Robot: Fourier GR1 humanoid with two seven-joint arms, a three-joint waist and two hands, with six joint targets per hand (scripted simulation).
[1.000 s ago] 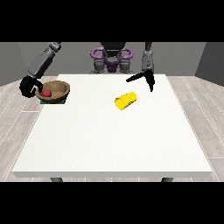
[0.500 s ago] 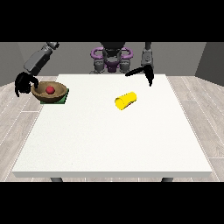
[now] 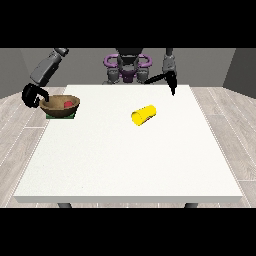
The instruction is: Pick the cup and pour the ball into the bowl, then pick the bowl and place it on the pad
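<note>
Basically bowl (image 3: 60, 105) with ball (image 3: 67, 104) sits on pad (image 3: 62, 115) far left, view's-left hand (image 3: 31, 95) curled just beside its rim, maybe gripping.

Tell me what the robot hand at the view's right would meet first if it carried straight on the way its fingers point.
The robot hand at the view's right points its fingers down, so it would probably meet the white table near its far edge first. The yellow cup lies off that line, though depth is unclear.
</note>
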